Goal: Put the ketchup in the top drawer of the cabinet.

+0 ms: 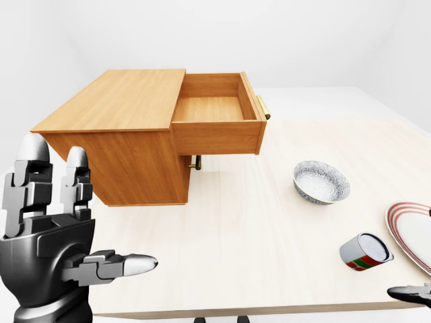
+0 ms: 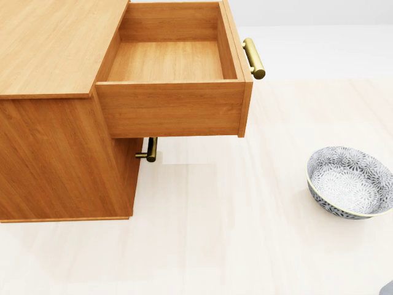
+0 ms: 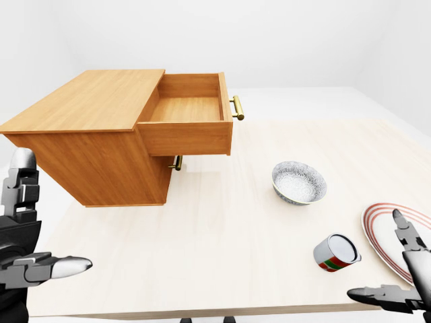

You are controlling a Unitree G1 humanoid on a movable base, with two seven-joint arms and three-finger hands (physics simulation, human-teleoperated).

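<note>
No ketchup bottle shows in any view. The wooden cabinet [image 1: 114, 114] stands on the pale table at the left-eye view's upper left. Its top drawer [image 1: 214, 108] is pulled out toward the right and holds nothing; a brass handle [image 2: 253, 58] sits on its front. My left hand [image 1: 87, 215] is raised at the lower left with its fingers spread open, well short of the cabinet. My right hand [image 3: 390, 269] hovers open at the right-eye view's lower right, beside a mug, with nothing in it.
A small mug [image 1: 363, 251] with red and green bands stands upright near the table's bottom right. A patterned grey bowl [image 1: 321, 182] sits right of the cabinet. A red-rimmed plate [image 1: 412, 232] lies at the right edge. The lower drawer's handle [image 2: 151, 149] shows under the open drawer.
</note>
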